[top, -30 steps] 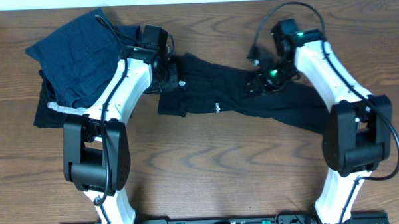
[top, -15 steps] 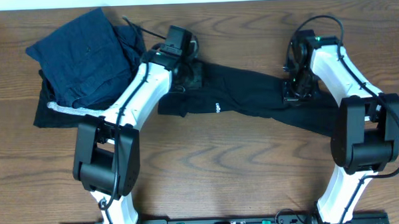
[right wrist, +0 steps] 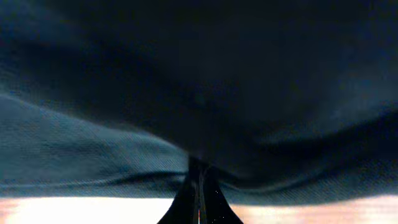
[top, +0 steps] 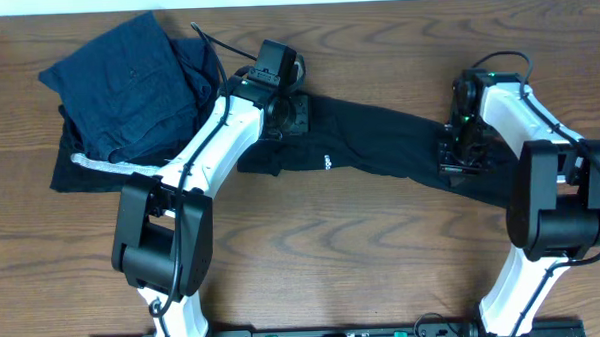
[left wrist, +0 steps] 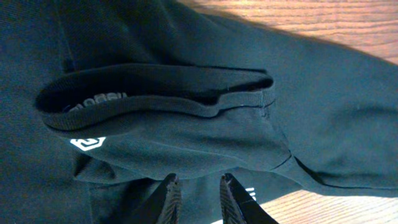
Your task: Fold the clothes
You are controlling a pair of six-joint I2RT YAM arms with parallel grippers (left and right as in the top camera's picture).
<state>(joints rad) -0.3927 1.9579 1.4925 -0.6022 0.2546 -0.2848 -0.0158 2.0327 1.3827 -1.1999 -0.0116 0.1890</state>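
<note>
The clothes (top: 379, 136), one black top, lie stretched out left to right across the middle of the table. My left gripper (top: 290, 117) is at the collar end. In the left wrist view its fingers (left wrist: 169, 194) stand a little apart with black fabric between them, and the collar (left wrist: 155, 99) with a small white logo (left wrist: 87, 143) lies just ahead. My right gripper (top: 460, 155) is on the top's right part. In the right wrist view it (right wrist: 199, 163) is shut, with the dark fabric (right wrist: 124, 143) gathered at its tips.
A pile of navy blue garments (top: 127, 84) fills the back left corner. Under it lies a black folded piece with a white stripe (top: 98, 164). Bare wooden table (top: 333, 247) runs along the front. Both white arms reach over the cloth.
My left gripper has moved right along the collar end. My right gripper has moved right and toward the front, and its jaws have closed on the fabric.
</note>
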